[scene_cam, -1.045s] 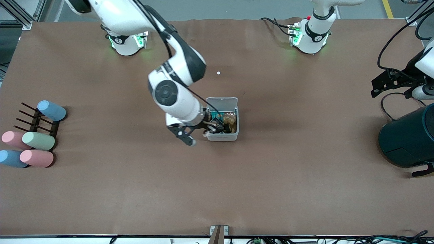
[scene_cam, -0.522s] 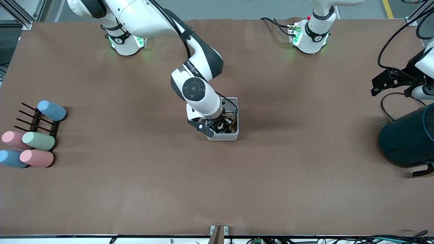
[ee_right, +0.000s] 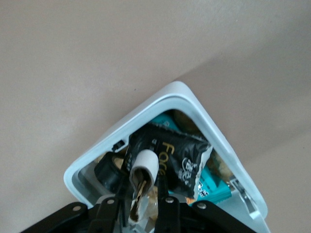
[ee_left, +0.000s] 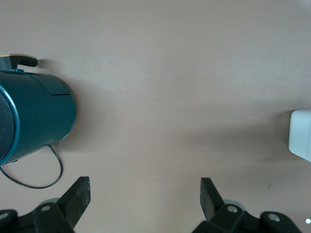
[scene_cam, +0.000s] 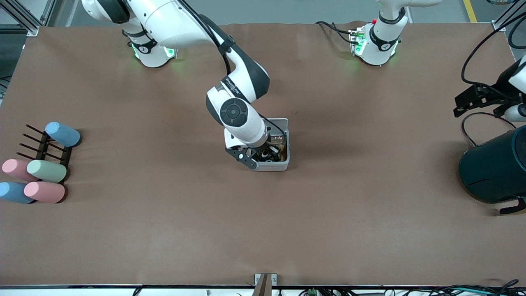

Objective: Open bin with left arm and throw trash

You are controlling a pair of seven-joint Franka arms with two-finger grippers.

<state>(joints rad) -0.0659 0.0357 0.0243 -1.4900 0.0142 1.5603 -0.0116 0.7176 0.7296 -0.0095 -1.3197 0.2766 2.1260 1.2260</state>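
The bin point(scene_cam: 272, 166) stands mid-table with its lid up; its white rim point(ee_right: 121, 130) shows in the right wrist view and one corner point(ee_left: 301, 133) in the left wrist view. Inside lie a black printed packet point(ee_right: 180, 155) and a dark tape ring point(ee_right: 108, 171). My right gripper point(scene_cam: 263, 156) point(ee_right: 144, 175) hangs over the bin's opening, coming open around a beige rubber band point(ee_right: 144, 165) that stands bowed between its fingers. My left gripper point(scene_cam: 463, 102) point(ee_left: 146, 187) waits open and empty at the left arm's end of the table.
A large dark teal cylinder point(scene_cam: 493, 168) point(ee_left: 34, 116) lies under the left gripper, with a black cable looped beside it. Several pastel cylinders point(scene_cam: 45, 170) and a black rack point(scene_cam: 43, 148) sit at the right arm's end. A teal packet point(ee_right: 214, 187) lies in the bin.
My right arm has swung from beside the bin to over its opening, carrying the band. The left gripper has shifted slightly.
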